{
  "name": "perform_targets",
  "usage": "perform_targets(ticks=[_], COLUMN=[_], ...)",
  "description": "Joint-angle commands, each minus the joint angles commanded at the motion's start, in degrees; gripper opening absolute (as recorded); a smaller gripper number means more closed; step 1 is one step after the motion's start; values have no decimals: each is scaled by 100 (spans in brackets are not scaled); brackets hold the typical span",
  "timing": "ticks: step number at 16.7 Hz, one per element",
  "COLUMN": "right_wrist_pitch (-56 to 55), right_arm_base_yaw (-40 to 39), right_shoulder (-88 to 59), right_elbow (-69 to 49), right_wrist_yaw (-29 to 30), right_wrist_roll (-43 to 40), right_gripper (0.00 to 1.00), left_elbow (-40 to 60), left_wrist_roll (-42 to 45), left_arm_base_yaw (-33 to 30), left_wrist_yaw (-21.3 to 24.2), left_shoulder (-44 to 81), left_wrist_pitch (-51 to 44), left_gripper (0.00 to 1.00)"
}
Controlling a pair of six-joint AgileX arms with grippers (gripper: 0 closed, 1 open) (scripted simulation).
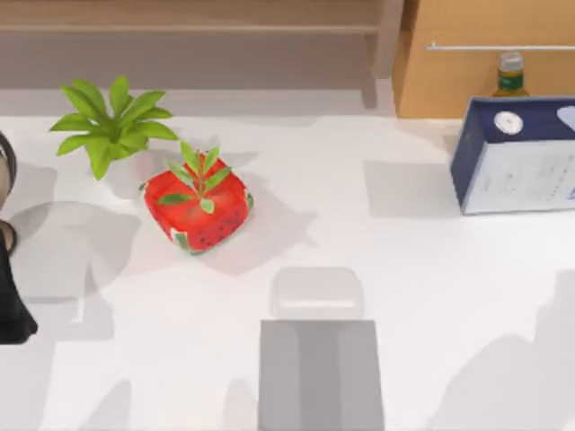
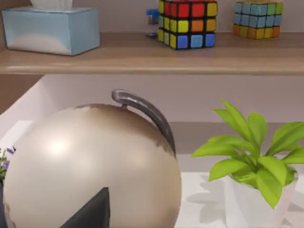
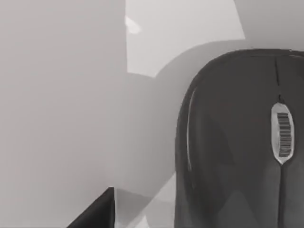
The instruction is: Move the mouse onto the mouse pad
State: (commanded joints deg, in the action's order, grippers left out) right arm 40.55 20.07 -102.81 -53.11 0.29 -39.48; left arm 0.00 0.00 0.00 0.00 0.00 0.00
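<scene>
One step is left, by my judgement: your mouse (image 3: 237, 142) sits close under the right wrist camera, not on the pad (image 1: 321, 373) at the frame's lower centre. Pincer states: cannot tell.

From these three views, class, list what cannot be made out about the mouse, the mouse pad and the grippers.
- Mouse: right wrist view, cut off by the frame's edges; its place on the table is unclear.
- Mouse pad: top view, near edge cut off.
- Gripper fingers: only one dark tip at each wrist view's edge; open or shut unreadable.
</scene>
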Motion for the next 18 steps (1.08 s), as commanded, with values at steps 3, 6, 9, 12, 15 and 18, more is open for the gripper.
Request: perform_targets(ticks=[3,6,9,12,15,18], right_wrist_pitch=[-207,-207,-207,-207,-207,-207], right_arm_base_yaw=[-169,-169,-169,-169,-169,-169], right_shoulder=[-160,-160,-160,-160,-160,-160], right_elbow=[12,12,12,12,12,12], right_wrist_yaw=[-13,-13,-13,-13,-13,-13], right_wrist_roll=[149,149,149,149,149,149], right_gripper=[100,100,77,55,32,10], left_elbow=[0,0,0,0,0,0], left_wrist_roll=[0,0,0,0,0,0], left_arm_base_yaw=[0,0,0,0,0,0], left_wrist_yaw=[0,0,0,0,0,0], left_shoulder=[0,0,0,0,0,0], left_wrist_pitch=[0,0,0,0,0,0], left_gripper=[100,100,100,100,100,100])
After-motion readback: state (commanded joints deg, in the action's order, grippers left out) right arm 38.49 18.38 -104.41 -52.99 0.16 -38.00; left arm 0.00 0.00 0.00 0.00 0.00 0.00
